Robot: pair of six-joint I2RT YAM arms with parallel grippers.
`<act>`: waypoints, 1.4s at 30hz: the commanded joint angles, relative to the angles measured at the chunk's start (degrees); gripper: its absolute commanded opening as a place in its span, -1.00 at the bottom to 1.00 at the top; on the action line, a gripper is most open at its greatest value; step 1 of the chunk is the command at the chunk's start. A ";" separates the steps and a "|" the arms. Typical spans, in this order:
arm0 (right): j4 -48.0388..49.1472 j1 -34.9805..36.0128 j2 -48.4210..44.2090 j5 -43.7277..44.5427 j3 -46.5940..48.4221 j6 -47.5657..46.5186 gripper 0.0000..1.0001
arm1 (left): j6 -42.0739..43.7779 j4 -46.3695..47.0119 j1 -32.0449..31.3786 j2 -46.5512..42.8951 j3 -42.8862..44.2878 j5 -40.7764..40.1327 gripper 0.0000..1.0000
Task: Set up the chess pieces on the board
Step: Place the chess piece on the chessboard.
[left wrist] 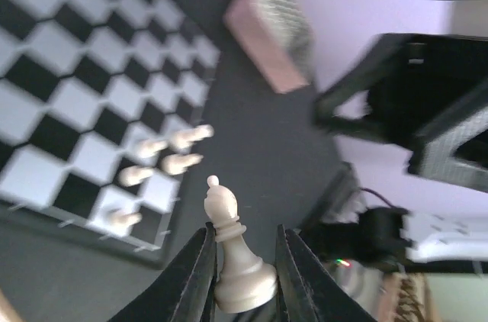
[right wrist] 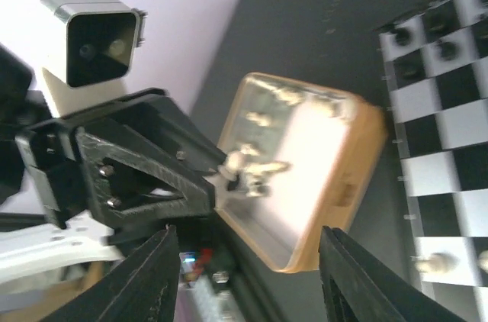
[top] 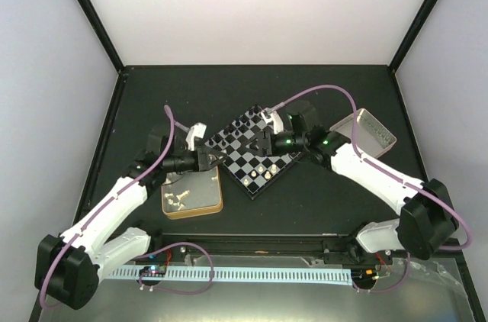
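The board (top: 255, 156) lies as a diamond in the middle of the table. It carries black chess pieces (top: 238, 128) on its far side and cream-white ones (top: 259, 177) near its front corner. My left gripper (top: 211, 158) hovers just off the board's left edge. In the left wrist view it (left wrist: 242, 261) is shut on a cream-white bishop (left wrist: 229, 249), gripped at the base with its head pointing away from me, above the dark table beside the board (left wrist: 84, 85). My right gripper (top: 266, 141) hangs over the board. Its jaws (right wrist: 252, 291) stand open with nothing between them.
A gold-rimmed tin (top: 216, 198) with several loose cream-white pieces (top: 177, 198) sits left of the board, under the left arm. A pinkish silver tray (top: 375, 130) stands at the right, behind the right arm. The right wrist view shows the tin (right wrist: 366, 146) and the left gripper's black fingers (right wrist: 152, 162).
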 commanded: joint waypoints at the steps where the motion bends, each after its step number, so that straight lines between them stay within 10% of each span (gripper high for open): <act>1: 13.17 -0.05 -2.82 -12.77 -1.34 9.79 0.09 | -1.96 16.82 -0.55 -0.38 3.07 18.98 -0.70; 24: 17.29 1.43 -2.07 -23.28 3.34 14.64 -0.10 | -0.98 27.71 -1.07 -4.22 3.81 29.66 -0.71; 38: 18.03 2.89 -0.50 -24.04 4.02 14.77 -0.92 | 0.23 25.78 -1.05 -4.20 3.63 28.49 -0.70; 42: 16.14 2.91 -1.33 -20.71 4.16 12.67 -0.98 | 2.26 21.34 -1.05 -4.78 4.50 26.05 -0.32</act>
